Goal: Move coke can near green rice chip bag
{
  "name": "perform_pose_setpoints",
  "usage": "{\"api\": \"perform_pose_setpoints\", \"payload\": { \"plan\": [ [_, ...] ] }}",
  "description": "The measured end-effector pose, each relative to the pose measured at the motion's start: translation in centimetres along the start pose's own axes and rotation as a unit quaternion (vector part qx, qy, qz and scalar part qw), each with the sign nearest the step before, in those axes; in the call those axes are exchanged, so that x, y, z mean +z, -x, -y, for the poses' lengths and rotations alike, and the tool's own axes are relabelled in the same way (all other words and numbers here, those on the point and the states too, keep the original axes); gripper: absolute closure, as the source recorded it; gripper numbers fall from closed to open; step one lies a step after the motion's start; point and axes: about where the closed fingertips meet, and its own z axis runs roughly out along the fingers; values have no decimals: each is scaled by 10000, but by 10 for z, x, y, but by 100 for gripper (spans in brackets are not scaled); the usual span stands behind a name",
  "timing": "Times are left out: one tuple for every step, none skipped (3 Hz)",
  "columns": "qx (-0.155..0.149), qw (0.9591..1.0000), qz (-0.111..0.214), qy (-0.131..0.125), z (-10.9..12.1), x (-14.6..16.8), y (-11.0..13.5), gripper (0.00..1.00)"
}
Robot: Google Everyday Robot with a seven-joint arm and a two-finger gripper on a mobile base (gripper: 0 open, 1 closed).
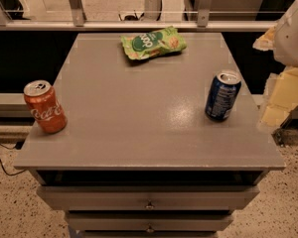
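The coke can (44, 106), red-orange with white script and a silver top, stands upright at the left edge of the grey table top (139, 118), toward the front. The green rice chip bag (153, 42), crinkled light green with a dark green logo, lies flat at the back middle of the table. My gripper (282, 99), pale yellow below a white arm housing, hangs off the table's right edge, far from the coke can and holding nothing that shows.
A dark blue can (222, 95) stands upright near the table's right edge, close to the gripper. The table has drawers (149, 202) in its front. A railing (139, 24) runs behind it. A black cable (0, 157) lies on the speckled floor at left.
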Motion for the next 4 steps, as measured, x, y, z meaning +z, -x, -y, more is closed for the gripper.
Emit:
{"api": "perform_pose_setpoints", "payload": {
  "plan": [
    [-8, 10000, 17, -11, 0, 0, 1, 0],
    [-200, 9990, 328, 207, -5, 36, 38, 0],
    [-464, 9931, 920, 564, -23, 86, 108, 0],
    [-487, 9877, 1289, 737, -38, 105, 147, 0]
  ]
}}
